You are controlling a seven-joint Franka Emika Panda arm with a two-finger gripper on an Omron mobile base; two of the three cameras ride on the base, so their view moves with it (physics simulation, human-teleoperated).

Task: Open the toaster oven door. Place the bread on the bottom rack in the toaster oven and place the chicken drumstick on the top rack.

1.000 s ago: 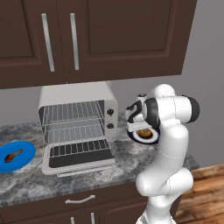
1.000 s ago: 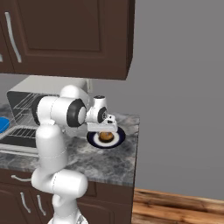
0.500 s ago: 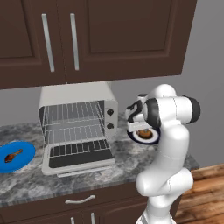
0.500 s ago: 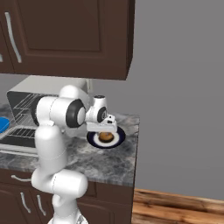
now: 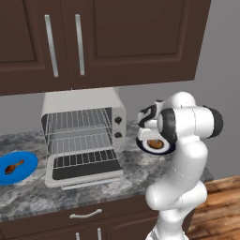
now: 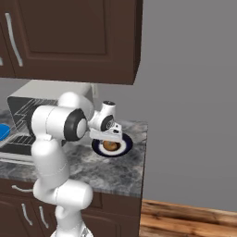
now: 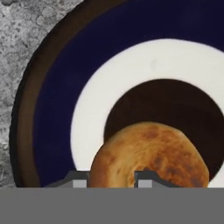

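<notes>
The arm has shifted a little since a second ago, but it's still over the plate (image 6: 124, 147) near the counter's (image 5: 93, 187) right edge, and the gripper (image 7: 112, 177) is still hanging low over the bread (image 7: 151, 155). From the hand view, the two fingertips (image 7: 78, 178) are sitting fairly close together, one at the bun's left edge and the other in front of its middle. Whether they're actually pinching it, I can't tell.

That bread is sitting on the dark centre of the blue and white plate, which is lying flat on the grey stone counter, well to the right of the toaster oven (image 5: 84, 101).

The toaster oven door (image 5: 84, 169) is hanging wide open, folded down flat toward the counter's front edge. Both wire shelves are showing inside, the top rack (image 5: 77, 121) and the bottom rack (image 5: 79, 142).

Over by the counter's left edge the chicken drumstick (image 5: 13, 166) is lying on a bright blue plate (image 5: 28, 161), well apart from the oven.
</notes>
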